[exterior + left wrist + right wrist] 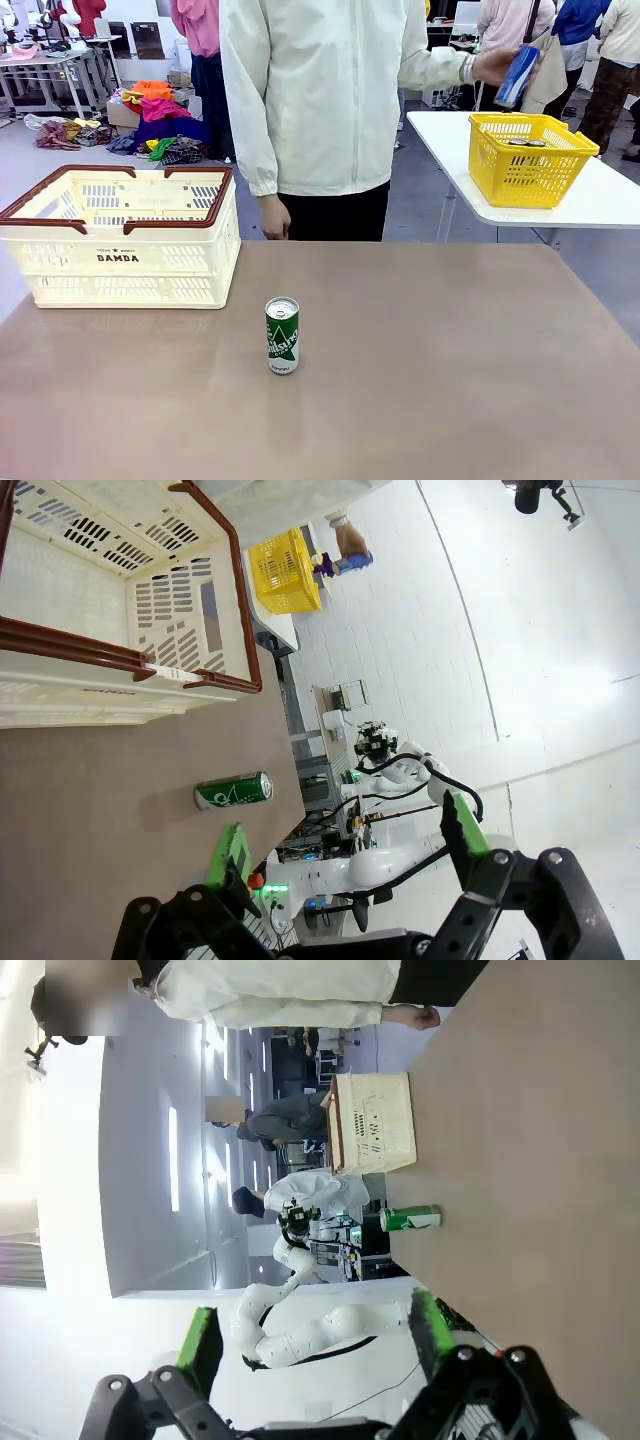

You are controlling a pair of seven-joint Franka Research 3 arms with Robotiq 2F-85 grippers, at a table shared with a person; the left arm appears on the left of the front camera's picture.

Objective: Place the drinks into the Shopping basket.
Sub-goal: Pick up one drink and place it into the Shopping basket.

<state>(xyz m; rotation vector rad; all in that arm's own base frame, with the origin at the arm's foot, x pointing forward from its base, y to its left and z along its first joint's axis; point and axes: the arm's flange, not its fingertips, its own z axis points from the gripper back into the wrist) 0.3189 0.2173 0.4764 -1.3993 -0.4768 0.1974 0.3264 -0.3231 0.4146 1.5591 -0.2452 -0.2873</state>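
While you read "DAMDA" on the cream Shopping basket (150,285) at the far left of the brown desk (450,380), the green can (282,336), its white lettering unreadable, stands upright, long axis vertical, near the basket's front right corner. A person's hand (493,65) holds a blue can (517,76) above a yellow basket (530,175). Your left end effector (345,835) and right end effector (315,1335) gape wide, empty.

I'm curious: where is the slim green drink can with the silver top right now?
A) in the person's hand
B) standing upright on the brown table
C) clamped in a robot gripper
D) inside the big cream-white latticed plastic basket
B: the slim green drink can stands upright on the brown table, in front of the cream-white latticed basket and apart from it.
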